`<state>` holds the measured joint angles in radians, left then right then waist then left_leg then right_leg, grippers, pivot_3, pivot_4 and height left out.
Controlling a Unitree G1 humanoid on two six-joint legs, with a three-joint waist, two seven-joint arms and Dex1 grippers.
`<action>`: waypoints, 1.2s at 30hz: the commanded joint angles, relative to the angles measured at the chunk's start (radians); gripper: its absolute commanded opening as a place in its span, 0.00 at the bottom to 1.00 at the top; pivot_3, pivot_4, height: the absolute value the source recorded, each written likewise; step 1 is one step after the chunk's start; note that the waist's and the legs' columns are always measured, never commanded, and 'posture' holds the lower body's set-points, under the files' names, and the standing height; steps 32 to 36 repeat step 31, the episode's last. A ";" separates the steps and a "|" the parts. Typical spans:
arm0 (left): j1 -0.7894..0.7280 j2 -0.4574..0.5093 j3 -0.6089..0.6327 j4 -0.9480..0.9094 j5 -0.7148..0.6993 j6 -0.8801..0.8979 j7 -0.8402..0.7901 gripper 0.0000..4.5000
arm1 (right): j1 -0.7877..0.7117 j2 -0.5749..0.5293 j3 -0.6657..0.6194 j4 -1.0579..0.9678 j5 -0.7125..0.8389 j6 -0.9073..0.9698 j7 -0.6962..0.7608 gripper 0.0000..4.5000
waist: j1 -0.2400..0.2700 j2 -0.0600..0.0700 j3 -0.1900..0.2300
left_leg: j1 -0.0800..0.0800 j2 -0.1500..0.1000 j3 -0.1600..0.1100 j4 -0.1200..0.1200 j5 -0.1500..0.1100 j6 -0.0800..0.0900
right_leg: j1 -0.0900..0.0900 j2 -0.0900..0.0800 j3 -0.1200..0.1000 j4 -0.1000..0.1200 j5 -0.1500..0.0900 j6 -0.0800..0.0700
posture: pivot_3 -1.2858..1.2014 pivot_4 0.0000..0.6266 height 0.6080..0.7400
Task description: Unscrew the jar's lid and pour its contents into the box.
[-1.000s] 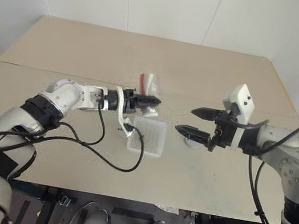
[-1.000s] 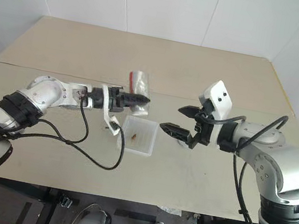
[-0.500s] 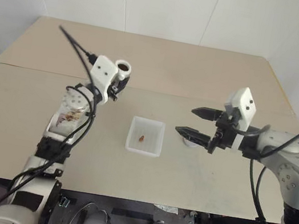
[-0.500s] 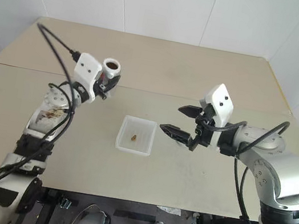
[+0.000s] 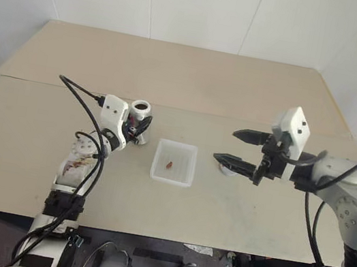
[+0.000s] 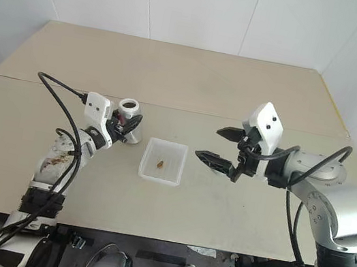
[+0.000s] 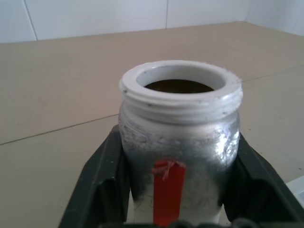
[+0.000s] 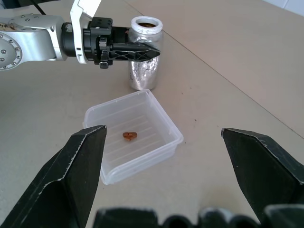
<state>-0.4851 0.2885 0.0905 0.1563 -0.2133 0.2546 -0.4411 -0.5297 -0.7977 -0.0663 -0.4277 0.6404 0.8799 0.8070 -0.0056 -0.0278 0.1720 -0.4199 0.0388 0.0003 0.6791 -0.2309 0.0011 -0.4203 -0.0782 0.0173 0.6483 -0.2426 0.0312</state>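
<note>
Now the box [image 8: 142, 137] holds the contents [image 8: 129, 135]; left gripper [image 8: 142, 51] straddles the upright jar [image 8: 145, 52], right gripper [image 5: 234, 148] gapes.

2 head views overhead; wrist views near, sharing jar [image 8: 146, 53].

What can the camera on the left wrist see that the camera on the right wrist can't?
Left wrist view: a close look at the jar, with the red mark on its side and the ridges on its white neck. Right wrist view: the box with the little brown piece inside, and the left gripper seen from the side, next to the jar. Both: the jar standing upright on the table with its top open.
</note>
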 commanded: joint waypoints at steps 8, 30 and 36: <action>0.112 0.056 0.019 -0.108 0.003 -0.018 -0.022 1.00 | 0.013 -0.020 -0.031 -0.030 0.004 -0.028 0.013 1.00 | -0.001 0.000 0.000 | 0.000 0.000 0.000 0.000 0.000 0.000 | 0.000 0.000 0.000 0.000 0.000 0.000 | 0.52 0.24 1.00; 0.535 0.739 0.577 -0.278 -0.467 0.066 -0.901 1.00 | 0.164 -0.063 -0.102 -0.051 0.030 -0.048 0.044 1.00 | -0.006 0.001 0.000 | 0.005 0.004 0.004 -0.004 0.000 0.000 | 0.002 0.001 0.001 -0.001 -0.001 -0.002 | 0.52 0.24 1.00; 0.528 0.736 0.572 -0.285 -0.467 0.068 -0.891 1.00 | 0.155 -0.061 -0.097 -0.045 0.034 -0.040 0.041 1.00 | -0.006 0.001 0.000 | 0.005 0.004 0.004 -0.004 0.000 0.000 | 0.001 0.001 0.001 -0.001 -0.001 -0.002 | 0.52 0.24 1.00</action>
